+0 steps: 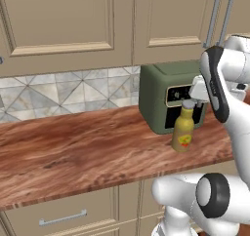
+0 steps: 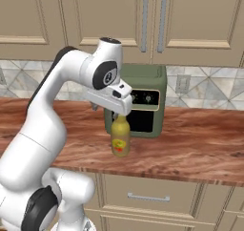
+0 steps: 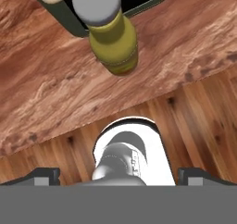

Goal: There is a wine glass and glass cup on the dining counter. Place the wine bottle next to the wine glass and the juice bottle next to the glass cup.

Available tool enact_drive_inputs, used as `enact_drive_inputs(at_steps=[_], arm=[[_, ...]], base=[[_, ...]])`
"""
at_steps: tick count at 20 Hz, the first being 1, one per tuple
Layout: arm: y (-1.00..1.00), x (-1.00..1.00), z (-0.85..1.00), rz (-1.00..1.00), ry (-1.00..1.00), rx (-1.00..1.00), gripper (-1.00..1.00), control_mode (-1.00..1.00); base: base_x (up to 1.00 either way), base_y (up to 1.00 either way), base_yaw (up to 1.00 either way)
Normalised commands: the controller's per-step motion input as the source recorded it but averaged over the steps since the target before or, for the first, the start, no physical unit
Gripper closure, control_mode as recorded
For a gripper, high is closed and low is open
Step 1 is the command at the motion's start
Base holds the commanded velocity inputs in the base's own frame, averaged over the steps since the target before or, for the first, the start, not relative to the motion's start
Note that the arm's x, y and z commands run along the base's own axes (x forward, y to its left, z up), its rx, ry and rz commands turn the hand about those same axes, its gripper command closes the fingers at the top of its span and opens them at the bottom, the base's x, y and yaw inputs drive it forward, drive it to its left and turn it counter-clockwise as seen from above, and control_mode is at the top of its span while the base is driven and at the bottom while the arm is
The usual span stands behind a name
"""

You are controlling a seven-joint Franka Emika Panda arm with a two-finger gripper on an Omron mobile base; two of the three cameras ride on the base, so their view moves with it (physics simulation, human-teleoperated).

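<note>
Looking straight down, the juice bottle (image 3: 112, 41) stands upright on the reddish wood-grain desk (image 3: 55, 93), its grey cap (image 3: 96, 4) nearest the camera. Just behind it sits a dark green appliance (image 3: 69, 15). Past the desk's edge lies plank flooring (image 3: 203, 121). Two dark fingers (image 3: 39, 176) sit far apart at the bottom corners.

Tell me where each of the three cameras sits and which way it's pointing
Left base view: behind the arm's left, facing the wall counter; arm at right.
Right base view: behind its right; arm at left.
Hand view: on the hand, looking down past the juice bottle.
All share the juice bottle beside the green appliance; gripper open above it.
</note>
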Motion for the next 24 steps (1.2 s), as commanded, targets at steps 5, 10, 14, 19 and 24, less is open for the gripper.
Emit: enact_drive_inputs(at_steps=[5,10,14,19,24], arm=[[0.09,0.18,0.00,0.00,0.00,0.00,-1.00,-1.00],[0.19,0.19,0.00,0.00,0.03,-0.08,-1.00,-1.00],[0.05,0.28,-0.02,0.00,0.05,-0.10,-1.00,-1.00],[0.00,0.34,-0.10,0.00,0.07,-0.07,-1.00,-1.00],[-0.07,0.25,-0.11,0.00,0.06,-0.01,-1.00,-1.00]], base=[[0.00,0.00,0.00],[0.00,0.00,0.00],[0.00,0.00,0.00],[0.00,0.00,0.00],[0.00,0.00,0.00]])
